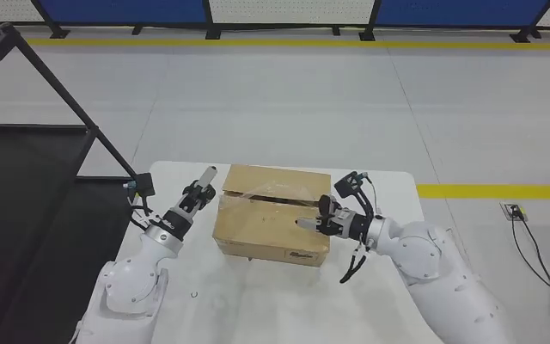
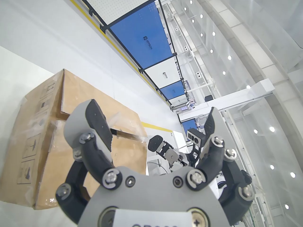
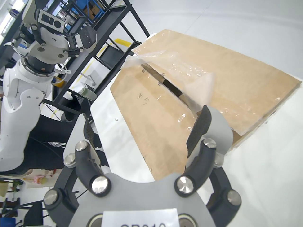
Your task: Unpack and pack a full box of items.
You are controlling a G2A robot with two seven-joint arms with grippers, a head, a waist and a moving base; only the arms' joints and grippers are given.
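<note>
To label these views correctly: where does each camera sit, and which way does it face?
Top view: above the arms, facing down at the white table and cardboard box; both arms show, left gripper and right gripper near the box's ends.
Left wrist view: on the left wrist, facing past the open left gripper, over the box, toward the right gripper.
Right wrist view: on the right wrist, facing past the open right gripper, across the box, toward the left gripper and black rack.
All share the box.
</note>
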